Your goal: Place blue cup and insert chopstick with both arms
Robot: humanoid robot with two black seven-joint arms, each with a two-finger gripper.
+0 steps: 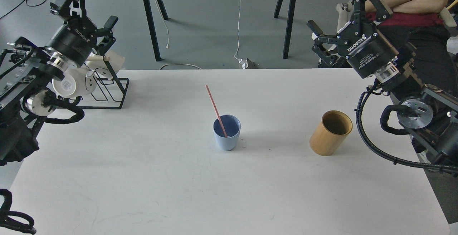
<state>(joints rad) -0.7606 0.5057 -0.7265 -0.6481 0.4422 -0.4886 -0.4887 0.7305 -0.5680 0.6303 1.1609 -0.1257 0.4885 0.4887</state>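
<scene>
Both sets of fingers, left gripper (93, 8) & right gripper (338, 15), apart, empty; chopstick (216, 110) leans in blue cup (227, 132) between them. Your sweep could tip it.

Both arms are black, built of thick jointed segments. The left tool (91, 8) has a round black barrel with white ROBOTIQ lettering on its side, and angular black linkage fingers; one finger carries a pale patch near its tip. Just behind the barrel sits a bright silver ring, and further back a round silver joint cap with a ribbed black cable looping beneath it. The right tool (338, 11) has the same black barrel, marked ROBOTIQ in white with smaller white print below, and a silver ring behind. Behind that, a silver disc-shaped joint cap shows, with black corrugated cables curving past it.
</scene>
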